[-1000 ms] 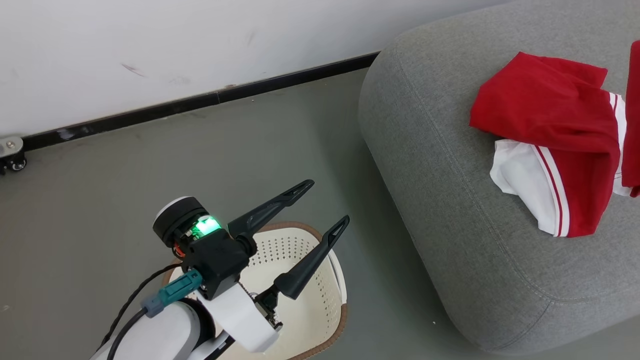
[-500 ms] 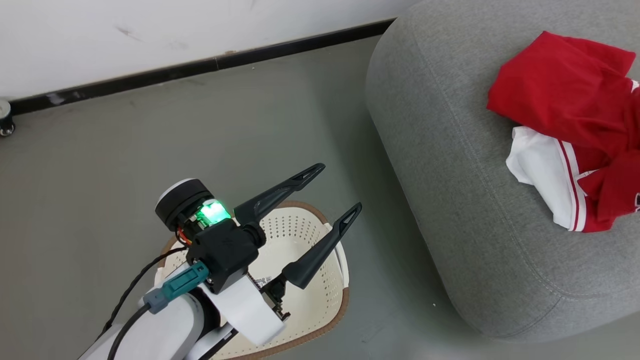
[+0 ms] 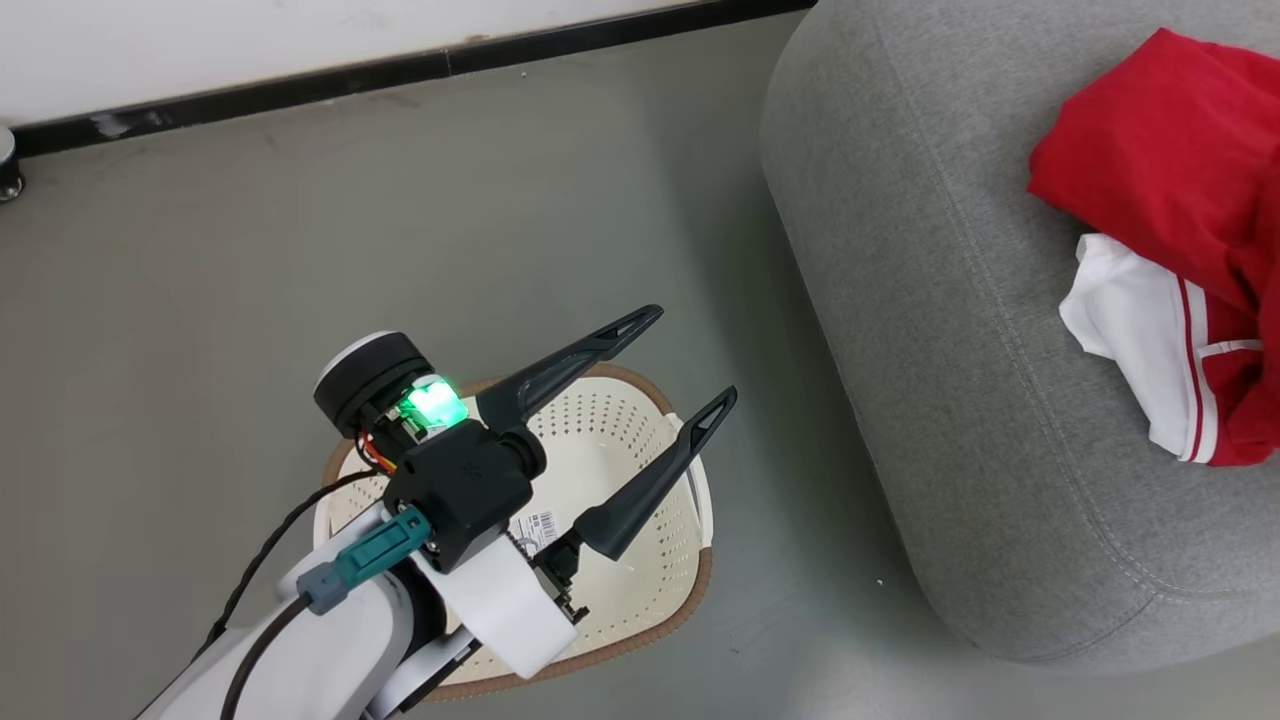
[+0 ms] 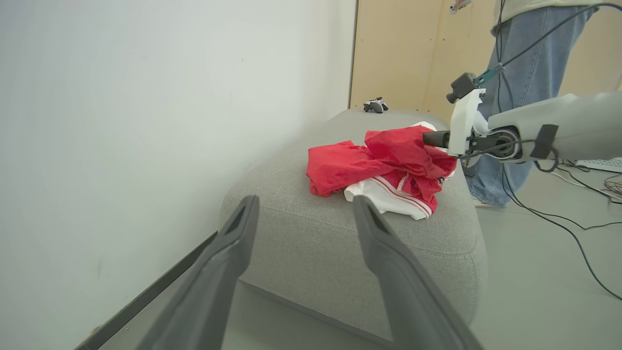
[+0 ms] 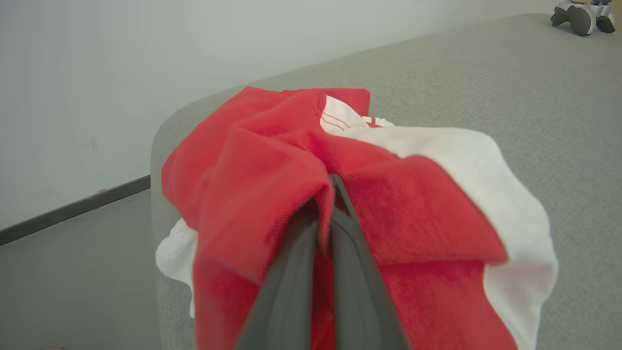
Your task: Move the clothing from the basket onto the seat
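Note:
The cream basket [image 3: 620,440] with a brown rim stands on the floor, a barcode sticker showing inside. My left gripper [image 3: 692,355] hovers over it, open and holding nothing; the left wrist view has it [image 4: 305,201] pointing at the seat [image 4: 340,243]. The red and white clothing [image 3: 1180,160] lies heaped on the grey seat [image 3: 950,350] at the right. My right gripper [image 5: 333,181] is shut on a fold of red clothing [image 5: 272,160] over the seat [image 5: 486,82]. From the left wrist, the right gripper [image 4: 432,138] reaches into the clothing [image 4: 388,160] pile.
A white wall with a dark baseboard [image 3: 400,70] runs behind the basket. A person in jeans [image 4: 525,73] stands beyond the seat, with cables [image 4: 559,218] on the floor. A game controller [image 4: 375,105] rests on the seat's far end.
The head camera has shifted, so the seat sits farther right and the basket higher. The red piece in my right gripper has come down onto the pile. The left gripper stays open over the basket.

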Motion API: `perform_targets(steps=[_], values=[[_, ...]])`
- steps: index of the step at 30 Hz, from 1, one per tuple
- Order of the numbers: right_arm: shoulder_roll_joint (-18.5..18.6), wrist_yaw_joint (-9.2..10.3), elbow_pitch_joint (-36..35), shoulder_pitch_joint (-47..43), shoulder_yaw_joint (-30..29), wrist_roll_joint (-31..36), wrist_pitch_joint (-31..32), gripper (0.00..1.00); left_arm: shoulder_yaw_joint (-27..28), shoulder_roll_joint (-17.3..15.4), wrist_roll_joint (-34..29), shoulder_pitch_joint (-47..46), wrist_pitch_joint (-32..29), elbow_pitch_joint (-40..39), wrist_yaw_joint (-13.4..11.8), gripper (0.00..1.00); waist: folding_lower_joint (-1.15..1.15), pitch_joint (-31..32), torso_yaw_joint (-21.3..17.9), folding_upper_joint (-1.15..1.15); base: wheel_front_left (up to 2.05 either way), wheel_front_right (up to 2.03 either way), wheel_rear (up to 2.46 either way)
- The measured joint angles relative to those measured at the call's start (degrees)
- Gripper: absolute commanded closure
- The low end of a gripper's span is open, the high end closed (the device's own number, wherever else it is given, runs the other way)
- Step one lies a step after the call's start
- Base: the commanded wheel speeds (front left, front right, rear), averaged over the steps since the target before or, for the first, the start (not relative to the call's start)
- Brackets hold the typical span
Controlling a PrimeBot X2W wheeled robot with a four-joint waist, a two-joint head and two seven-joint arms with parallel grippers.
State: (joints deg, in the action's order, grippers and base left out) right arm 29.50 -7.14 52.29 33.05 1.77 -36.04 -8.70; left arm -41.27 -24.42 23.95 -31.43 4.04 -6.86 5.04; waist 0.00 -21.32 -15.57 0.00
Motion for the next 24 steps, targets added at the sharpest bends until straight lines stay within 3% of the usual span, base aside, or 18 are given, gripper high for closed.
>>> perform_targets(steps=[12,15,18,20,21,22,24], values=[[-1.33,0.00,1.74,2.24,0.19,1.24,-2.54,1.00,0.20,0.24,-0.02,-0.64,0.10,0.34,0.00,0.00,0.00,-2.24,0.69,0.00,0.00,0.00,0.00],[-1.30,0.00,1.57,2.60,0.29,1.27,-3.07,0.64,0.34,0.54,-0.02,-0.66,0.68,0.68,0.00,0.00,0.00,-2.39,0.40,0.00,0.00,0.00,0.00],[-1.23,0.00,1.34,2.58,0.56,1.29,-3.43,0.47,0.41,0.78,-0.01,-0.67,1.14,1.15,0.00,0.00,0.00,-2.37,0.02,0.00,0.00,0.00,0.00],[-1.20,0.00,1.01,2.52,1.05,1.71,-3.49,0.24,0.46,0.99,0.00,-0.67,1.57,1.38,0.00,0.00,0.00,-2.28,-0.27,0.00,0.00,0.00,0.00],[-1.20,0.00,0.82,2.47,1.45,1.78,-3.50,0.06,0.49,1.04,0.00,-0.67,1.63,1.51,0.00,0.00,0.00,-2.21,-0.41,0.00,0.00,0.00,0.00],[-1.21,0.00,0.63,2.41,1.80,1.78,-3.54,0.00,0.52,1.08,0.00,-0.67,1.69,1.66,0.00,0.00,0.00,-2.13,-0.55,0.00,0.00,0.00,0.00],[-1.29,0.00,0.03,2.30,2.29,1.78,-3.96,0.00,0.54,1.09,0.00,-0.67,2.13,2.10,0.00,0.00,0.00,-1.94,-0.84,0.00,0.00,0.00,0.00]])
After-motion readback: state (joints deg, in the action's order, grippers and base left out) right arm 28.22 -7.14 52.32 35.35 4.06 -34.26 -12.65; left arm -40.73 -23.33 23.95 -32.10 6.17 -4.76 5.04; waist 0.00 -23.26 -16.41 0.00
